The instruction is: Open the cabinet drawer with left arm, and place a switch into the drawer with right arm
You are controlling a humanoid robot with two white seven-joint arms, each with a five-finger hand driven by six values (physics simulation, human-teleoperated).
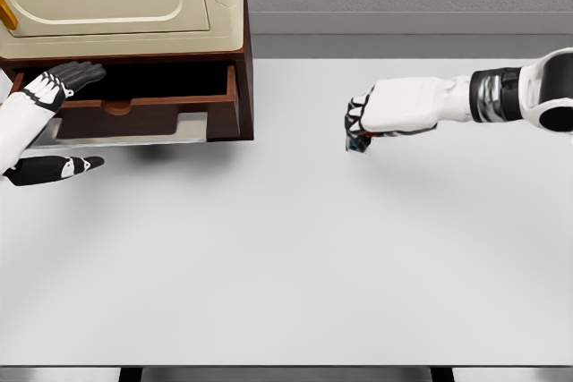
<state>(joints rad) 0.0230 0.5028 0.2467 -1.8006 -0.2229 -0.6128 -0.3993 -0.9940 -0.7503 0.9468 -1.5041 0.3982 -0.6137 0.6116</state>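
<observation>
The cabinet [134, 42] sits at eleven o'clock on the white table [286, 266], its drawer [134, 105] pulled open. The left hand [63, 80] rests at the drawer's left end, fingers extended and holding nothing. Toward two o'clock, the right hand [380, 114] is curled around the switch [358, 143] (small, dark, mostly hidden), well apart from the drawer

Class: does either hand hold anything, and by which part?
The right hand grips the small dark switch from above; the exact part is hidden. The left hand holds nothing.
</observation>
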